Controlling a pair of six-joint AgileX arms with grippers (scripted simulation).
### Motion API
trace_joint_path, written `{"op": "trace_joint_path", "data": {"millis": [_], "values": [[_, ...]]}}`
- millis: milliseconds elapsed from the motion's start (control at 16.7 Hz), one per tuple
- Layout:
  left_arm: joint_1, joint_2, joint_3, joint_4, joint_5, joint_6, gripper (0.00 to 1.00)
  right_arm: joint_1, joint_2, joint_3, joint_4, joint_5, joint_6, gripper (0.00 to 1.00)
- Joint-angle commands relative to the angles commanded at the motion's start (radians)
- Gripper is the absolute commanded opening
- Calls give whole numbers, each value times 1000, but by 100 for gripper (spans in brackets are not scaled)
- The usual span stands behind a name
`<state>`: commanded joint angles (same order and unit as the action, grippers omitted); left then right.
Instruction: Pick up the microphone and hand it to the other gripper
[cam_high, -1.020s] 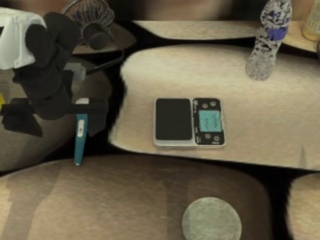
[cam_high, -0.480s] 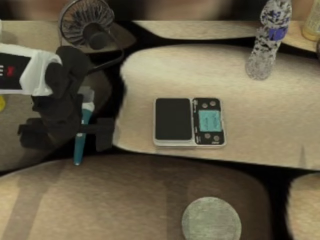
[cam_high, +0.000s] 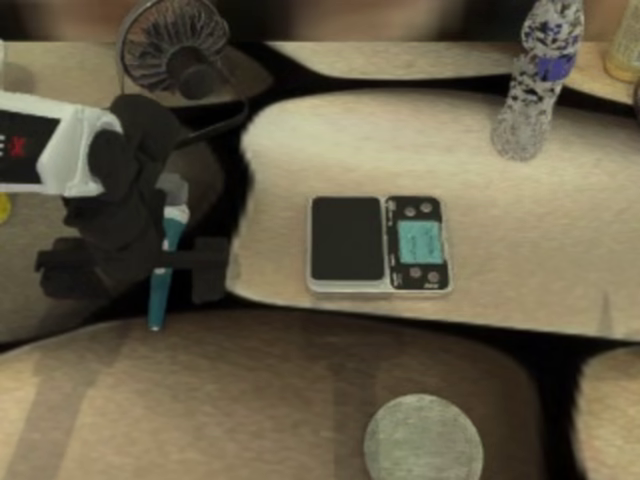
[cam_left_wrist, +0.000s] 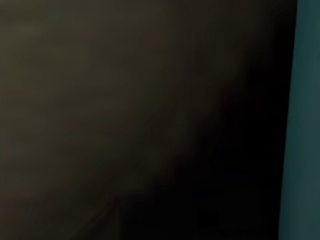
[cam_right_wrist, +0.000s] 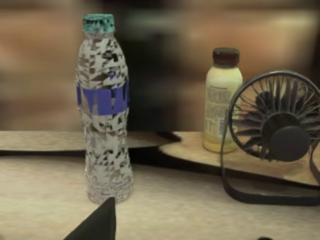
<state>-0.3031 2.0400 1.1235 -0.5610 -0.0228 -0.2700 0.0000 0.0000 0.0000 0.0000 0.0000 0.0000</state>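
Top view: camera overhead, facing straight down on the table (cam_high: 420, 160), taking in most of it. Left wrist view: dark, pressed very close, a teal strip along one edge. Right wrist view: low, near table level, facing horizontally. Shared with top view: water bottle (cam_right_wrist: 104, 110), yellow bottle (cam_right_wrist: 223, 102). A black fan (cam_right_wrist: 277, 130) shows there too.
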Motion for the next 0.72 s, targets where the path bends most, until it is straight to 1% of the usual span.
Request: {"op": "trace_joint_path", "data": {"millis": [720], "values": [[0,0,0,0,0,0,2,0,0,0,0,0,0,100]]}}
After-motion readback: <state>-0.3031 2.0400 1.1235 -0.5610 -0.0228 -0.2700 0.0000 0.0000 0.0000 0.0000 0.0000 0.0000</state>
